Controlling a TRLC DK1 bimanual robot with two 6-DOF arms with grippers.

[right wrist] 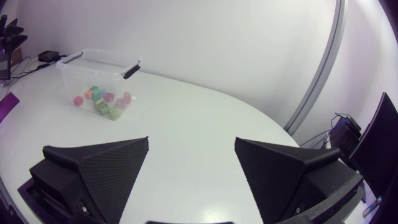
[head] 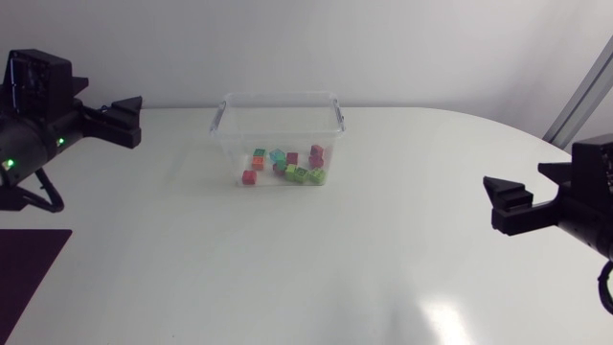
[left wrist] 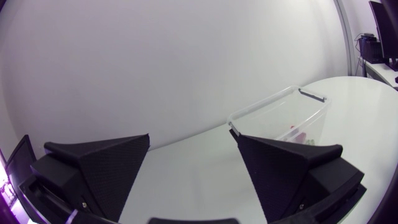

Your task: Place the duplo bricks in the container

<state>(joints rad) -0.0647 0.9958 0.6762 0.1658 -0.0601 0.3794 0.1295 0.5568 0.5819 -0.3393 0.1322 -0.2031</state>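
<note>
A clear plastic container [head: 279, 125] stands at the back middle of the white table, with several duplo bricks [head: 290, 166] in red, green, orange and teal lying inside it. My left gripper [head: 127, 120] hovers open at the far left, well apart from the container, nothing between its fingers. My right gripper [head: 503, 203] is open at the right side, also empty. From the left wrist, the container [left wrist: 283, 115] lies ahead of the gripper [left wrist: 191, 163]. The right wrist view has the container [right wrist: 99, 74] and bricks [right wrist: 102, 102] far ahead of the gripper [right wrist: 191, 163].
A dark purple mat [head: 24, 268] lies at the table's near left corner. The table's curved edge [head: 565, 144] runs along the back right.
</note>
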